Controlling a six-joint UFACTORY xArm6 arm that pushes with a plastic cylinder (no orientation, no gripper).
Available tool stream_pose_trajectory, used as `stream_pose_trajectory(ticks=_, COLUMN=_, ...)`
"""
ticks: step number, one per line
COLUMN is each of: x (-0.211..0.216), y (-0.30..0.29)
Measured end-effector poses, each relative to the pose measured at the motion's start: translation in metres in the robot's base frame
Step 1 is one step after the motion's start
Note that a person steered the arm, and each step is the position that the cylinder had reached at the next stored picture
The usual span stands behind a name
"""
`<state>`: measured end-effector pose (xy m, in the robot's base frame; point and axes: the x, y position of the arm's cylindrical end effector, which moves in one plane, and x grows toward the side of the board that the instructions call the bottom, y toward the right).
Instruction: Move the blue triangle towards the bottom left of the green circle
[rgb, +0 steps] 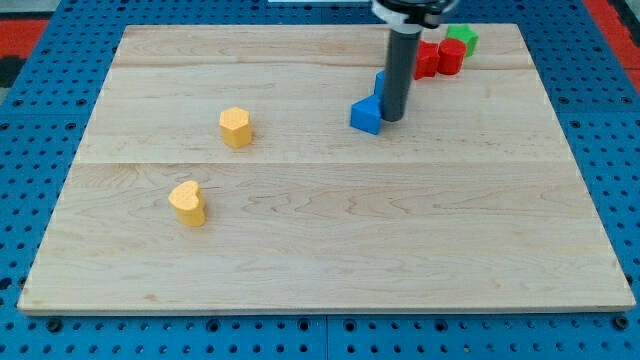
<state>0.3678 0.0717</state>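
A blue block (367, 115), which looks like the triangle, lies right of the board's middle in the upper half. My tip (393, 118) rests against its right side. A second blue block (380, 82) shows just behind the rod, mostly hidden, so I cannot tell its shape. A green block (462, 39) sits near the board's top edge, up and to the right of the rod; I cannot make out its shape. The blue triangle is below and well left of the green block.
Two red blocks (427, 60) (451, 55) stand side by side just below-left of the green block. A yellow hexagon (236, 127) and a yellow heart (188, 202) lie on the left half. The wooden board (320, 250) sits on a blue pegboard.
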Motion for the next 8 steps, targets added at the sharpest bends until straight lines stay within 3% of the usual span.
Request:
stream_pose_trajectory(ticks=1, x=0.007, y=-0.006)
stream_pose_trajectory(ticks=2, x=0.049, y=-0.019)
stream_pose_trajectory(ticks=3, x=0.052, y=-0.034)
stream_pose_trajectory(ticks=4, x=0.011, y=-0.066)
stream_pose_trajectory(ticks=6, x=-0.041, y=-0.071)
stream_pose_trajectory(ticks=8, x=-0.056, y=0.000)
